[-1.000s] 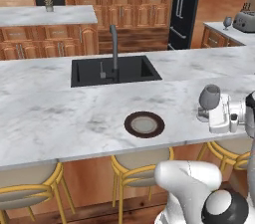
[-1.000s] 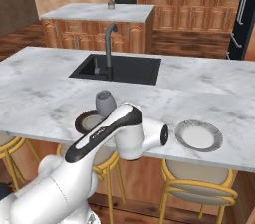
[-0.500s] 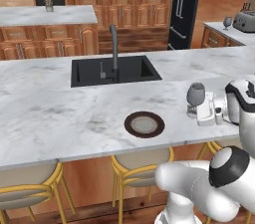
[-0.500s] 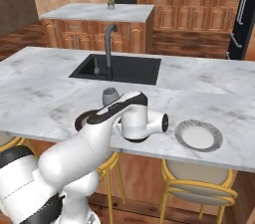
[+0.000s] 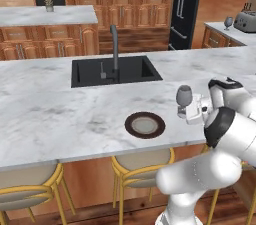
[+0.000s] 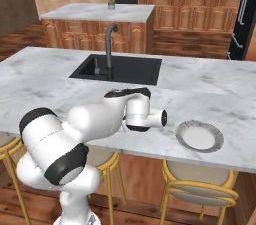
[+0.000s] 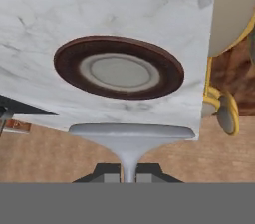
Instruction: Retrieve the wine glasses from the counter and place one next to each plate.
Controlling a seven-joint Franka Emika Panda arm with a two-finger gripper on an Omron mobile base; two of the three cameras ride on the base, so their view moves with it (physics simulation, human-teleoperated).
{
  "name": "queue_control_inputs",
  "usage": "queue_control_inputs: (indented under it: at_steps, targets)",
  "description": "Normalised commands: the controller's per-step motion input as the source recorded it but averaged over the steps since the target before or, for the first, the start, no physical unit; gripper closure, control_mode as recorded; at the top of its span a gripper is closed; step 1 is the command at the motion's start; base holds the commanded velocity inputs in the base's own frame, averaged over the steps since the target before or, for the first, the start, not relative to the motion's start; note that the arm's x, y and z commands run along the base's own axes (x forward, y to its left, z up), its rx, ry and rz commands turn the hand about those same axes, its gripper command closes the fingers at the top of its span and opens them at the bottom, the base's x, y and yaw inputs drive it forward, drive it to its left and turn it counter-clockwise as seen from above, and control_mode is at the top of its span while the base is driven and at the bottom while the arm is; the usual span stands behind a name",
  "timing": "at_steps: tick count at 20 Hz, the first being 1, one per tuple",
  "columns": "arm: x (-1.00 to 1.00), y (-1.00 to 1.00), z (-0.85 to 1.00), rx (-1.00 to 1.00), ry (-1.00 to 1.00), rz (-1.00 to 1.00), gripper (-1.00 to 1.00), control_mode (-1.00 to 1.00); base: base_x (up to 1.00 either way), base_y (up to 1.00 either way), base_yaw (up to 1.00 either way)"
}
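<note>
Gripper (image 5: 189,110) is clamped on the stem of 1 wine glass (image 5: 184,96). Hand view shows the stem pinched between the dark tips, round foot (image 7: 131,136) facing the camera.

Landmark is the dark brown plate (image 5: 145,124) on the island top (image 5: 60,114). The held glass hangs upright above the marble, near the plate's right side, not yet on the surface. It looks carried stem-gripped so the foot can go down flat.

Second glass (image 5: 228,21) sits on the short counter (image 5: 220,28), well behind and right of the plate, beside the toaster (image 5: 246,20).

Grey-white plate (image 6: 199,135) lies further right along the same edge, with no glass beside it yet.

My read: you're mid-placement of glass 1 of 2. Set it close beside the rim, not on it.
</note>
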Motion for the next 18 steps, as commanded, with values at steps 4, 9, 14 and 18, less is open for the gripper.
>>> queue_control_inputs:
  at_steps: [4,9,14,18]
  targets:
    - [0.46,-0.01,-0.37,-0.01,0.03,0.06,1.00,-1.00,0.00,0.00,0.00]
    - [0.30,0.00,-0.25,0.00,0.00,0.09,1.00,-1.00,0.00,0.00,0.00]
    - [0.44,0.00,-0.26,0.00,0.00,0.04,1.00,-1.00,0.00,0.00,0.00]
    - [0.44,0.00,-0.26,0.00,0.00,0.00,1.00,-1.00,0.00,0.00,0.00]
